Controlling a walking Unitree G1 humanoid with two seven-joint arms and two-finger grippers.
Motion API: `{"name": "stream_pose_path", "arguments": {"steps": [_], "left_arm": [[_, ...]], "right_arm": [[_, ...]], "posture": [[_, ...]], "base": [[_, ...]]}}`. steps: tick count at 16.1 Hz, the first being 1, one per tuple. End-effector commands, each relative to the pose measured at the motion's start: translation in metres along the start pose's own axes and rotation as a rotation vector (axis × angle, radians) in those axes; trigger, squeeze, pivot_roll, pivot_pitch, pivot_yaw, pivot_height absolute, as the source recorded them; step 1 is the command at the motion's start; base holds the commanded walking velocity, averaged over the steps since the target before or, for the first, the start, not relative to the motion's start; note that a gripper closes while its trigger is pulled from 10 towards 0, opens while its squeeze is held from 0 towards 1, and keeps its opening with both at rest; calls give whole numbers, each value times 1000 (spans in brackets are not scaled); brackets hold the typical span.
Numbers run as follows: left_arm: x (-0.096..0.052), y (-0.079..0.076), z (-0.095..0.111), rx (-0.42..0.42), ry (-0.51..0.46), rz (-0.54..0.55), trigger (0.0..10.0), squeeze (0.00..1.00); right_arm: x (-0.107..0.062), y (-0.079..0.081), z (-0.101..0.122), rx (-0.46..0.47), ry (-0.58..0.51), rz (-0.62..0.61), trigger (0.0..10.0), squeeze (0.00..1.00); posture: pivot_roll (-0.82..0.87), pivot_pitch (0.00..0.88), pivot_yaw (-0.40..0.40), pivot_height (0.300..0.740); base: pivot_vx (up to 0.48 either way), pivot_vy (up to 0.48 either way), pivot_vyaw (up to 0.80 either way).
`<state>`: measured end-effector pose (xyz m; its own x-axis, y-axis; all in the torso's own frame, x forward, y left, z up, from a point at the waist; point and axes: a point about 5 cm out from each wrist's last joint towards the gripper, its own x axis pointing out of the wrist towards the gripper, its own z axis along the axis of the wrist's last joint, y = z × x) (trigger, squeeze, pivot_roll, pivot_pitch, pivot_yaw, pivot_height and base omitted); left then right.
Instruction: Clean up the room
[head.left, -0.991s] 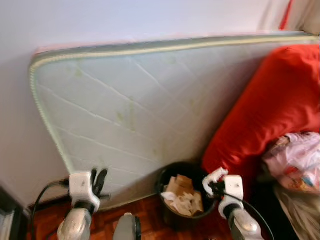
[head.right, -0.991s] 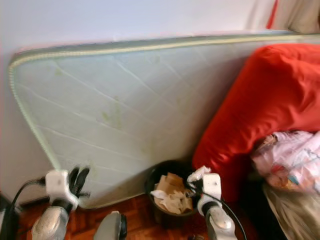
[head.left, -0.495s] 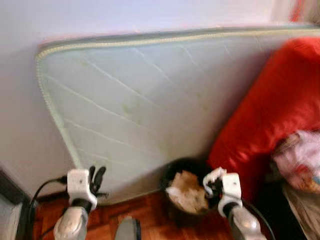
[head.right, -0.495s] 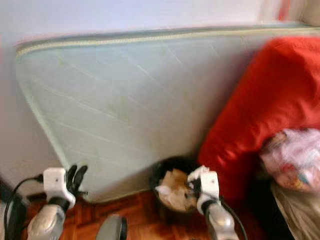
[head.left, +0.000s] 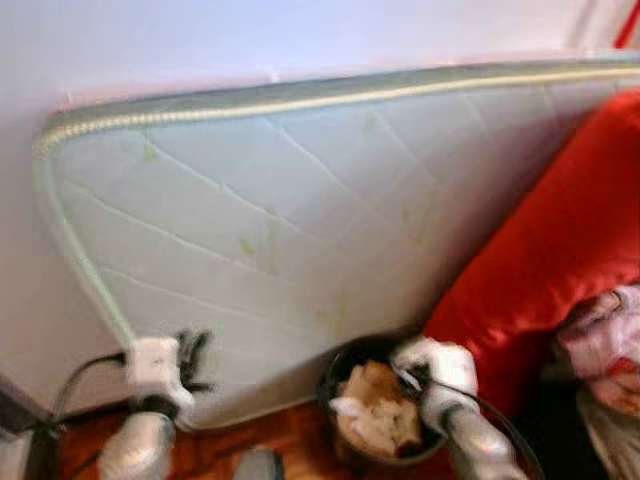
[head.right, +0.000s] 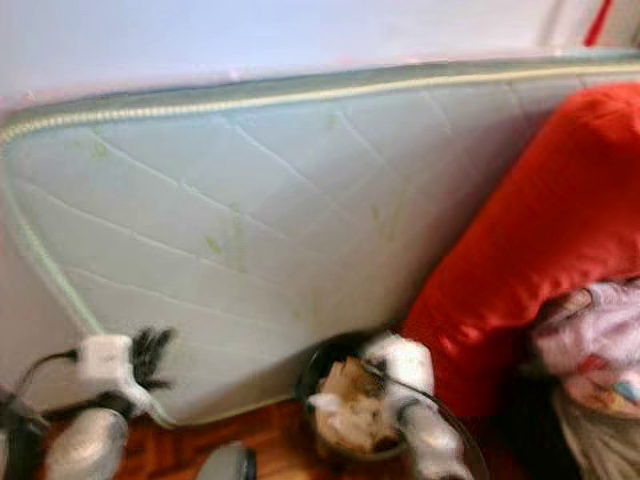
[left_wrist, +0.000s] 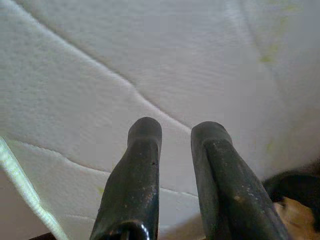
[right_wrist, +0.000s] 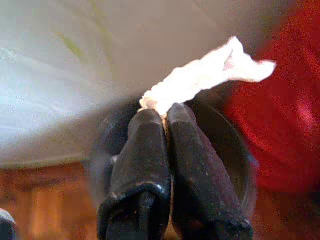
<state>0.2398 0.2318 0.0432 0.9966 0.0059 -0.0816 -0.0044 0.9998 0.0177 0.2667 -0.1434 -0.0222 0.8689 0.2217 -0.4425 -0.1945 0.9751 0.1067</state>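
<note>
A black waste bin (head.left: 345, 372) stands on the floor against a pale mattress (head.left: 300, 220), holding crumpled brown and white paper (head.left: 375, 415). My right gripper (right_wrist: 165, 117) is shut on a crumpled white tissue (right_wrist: 210, 75) and hangs over the bin's rim (right_wrist: 232, 145), at the bin's right side in the eye views (head.left: 415, 365). My left gripper (left_wrist: 175, 127) sits low on the left, close to the mattress face; its fingers (left_wrist: 145, 135) stand slightly apart with nothing between them.
The mattress leans on edge against a white wall. A large red cushion (head.left: 560, 250) lies right of the bin, with a pink patterned bag (head.left: 605, 345) beside it. The floor (head.left: 250, 440) is reddish wood parquet. A dark object (head.left: 15, 415) sits at the far left.
The camera has shifted and the picture is blurred. My right gripper with the tissue has come closer over the bin's rim. The left arm holds about the same place.
</note>
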Motion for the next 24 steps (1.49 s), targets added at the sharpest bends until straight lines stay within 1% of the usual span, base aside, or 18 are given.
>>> {"name": "stream_pose_path", "arguments": {"steps": [1,3,4,6,8,9,11,12,13,15,16,17,18,20,22,24], "left_arm": [[4,-8,8,-13,-32,-26,10000,0],[2,-6,9,-12,-35,-20,10000,0],[1,-7,11,-17,-42,-18,10000,0],[1,-8,20,-34,-69,-13,10000,0],[0,-10,25,-44,-79,-19,10000,0],[-3,-13,33,-43,-93,-33,10000,0],[-10,-13,38,-55,-98,-24,10000,0],[-13,-13,40,-58,-101,-20,10000,0],[-17,-11,40,-71,-99,0,10000,0],[-19,-10,43,-73,-95,13,10000,0],[-23,-10,47,-75,-97,22,10000,0],[-27,-11,49,-76,-96,26,10000,0],[-30,-11,53,-75,-97,29,10000,0],[-35,-9,56,-74,-100,41,10000,0],[-39,-11,60,-74,-100,43,10000,0],[-40,-13,64,-76,-100,46,10000,0]], "right_arm": [[-5,-16,-2,-18,16,-46,10000,0],[-1,-13,2,-13,17,-51,10000,0],[1,-11,5,-25,18,-44,10000,0],[4,-13,8,8,37,-58,10000,0],[4,-14,7,9,55,-59,10000,0],[6,-15,9,14,69,-51,10000,0],[7,-13,8,-3,104,-30,10000,0],[7,-12,8,2,111,-20,10000,0],[8,-11,7,-3,127,-25,10000,0],[8,-8,5,-3,151,-16,10000,0],[8,-7,3,-9,171,0,10000,0],[7,-7,2,-14,178,0,10000,0],[8,-6,3,-19,178,-3,10000,0],[13,-3,12,-18,147,-2,10000,0],[20,4,27,-19,93,8,10000,0],[24,9,36,-27,73,14,10000,0]], "posture": [[170,0,-51,623],[172,0,-50,623],[177,0,-53,623],[194,0,-55,623],[213,3,-63,623],[218,49,-56,623],[222,83,-57,623],[225,129,-62,623],[232,157,-72,623],[238,180,-84,623],[261,212,-96,623],[270,222,-98,623],[276,236,-100,623],[291,256,-105,623],[304,270,-110,623],[310,276,-112,623]], "base": [[368,0,0],[0,0,0],[0,0,0],[0,0,0],[0,0,0],[0,0,0],[0,0,0],[0,0,0],[0,0,0],[0,0,0],[0,0,0],[0,0,0],[0,0,0],[0,0,0],[0,0,0],[0,0,0]]}}
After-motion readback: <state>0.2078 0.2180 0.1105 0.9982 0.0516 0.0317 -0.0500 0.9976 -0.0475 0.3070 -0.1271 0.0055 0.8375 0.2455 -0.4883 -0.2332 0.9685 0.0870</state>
